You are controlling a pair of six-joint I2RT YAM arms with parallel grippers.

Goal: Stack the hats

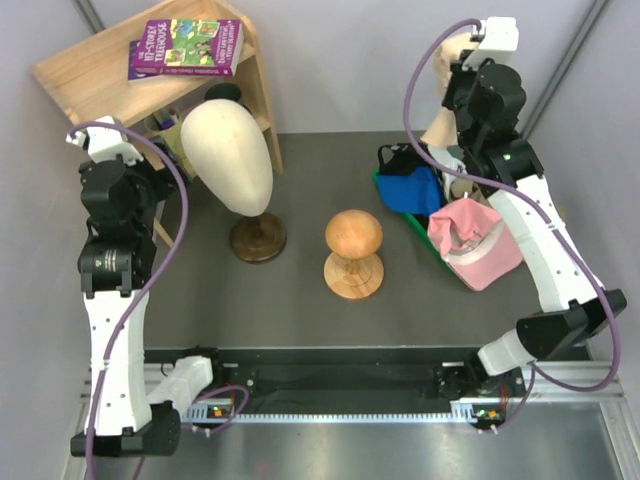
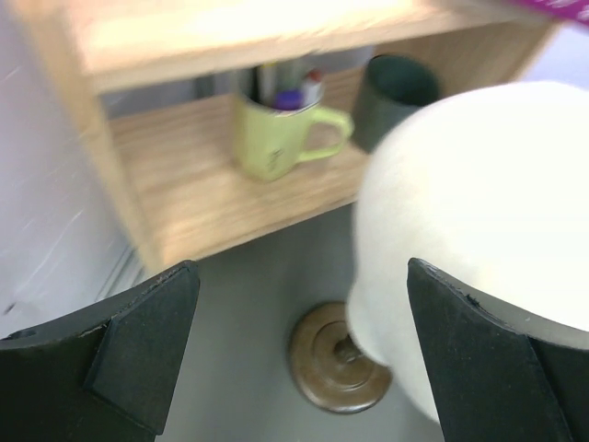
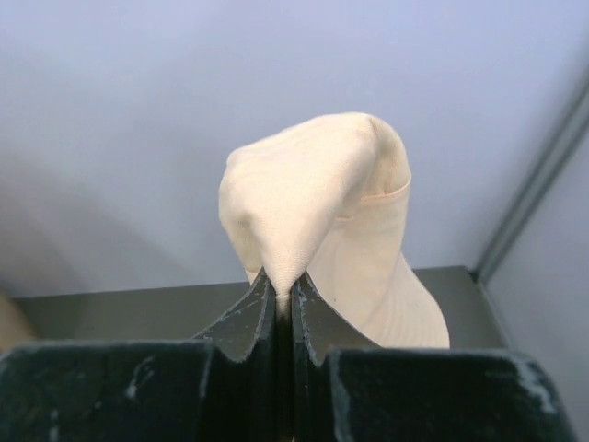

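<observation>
My right gripper [image 3: 283,281] is shut on a fold of the pale peach cap [image 3: 317,212] and holds it high at the back right; the cap hangs below the arm in the top view [image 1: 440,127]. The other hats lie piled in a green bin [image 1: 398,213] at the right: a pink cap [image 1: 470,232] in front with a white brim [image 1: 482,264] under it, a royal blue cap [image 1: 410,190], a black one [image 1: 395,158] and a khaki one [image 1: 470,186]. My left gripper [image 2: 302,272] is open and empty, close beside the cream head form [image 2: 479,230].
The cream head form [image 1: 227,155] stands on a brown round base [image 1: 258,238] at mid-left. A mushroom-shaped wooden stand [image 1: 353,250] stands mid-table. A wooden shelf [image 1: 110,70] at the back left carries a purple book [image 1: 188,47], a green mug [image 2: 271,133] with pens and a dark cup [image 2: 396,92].
</observation>
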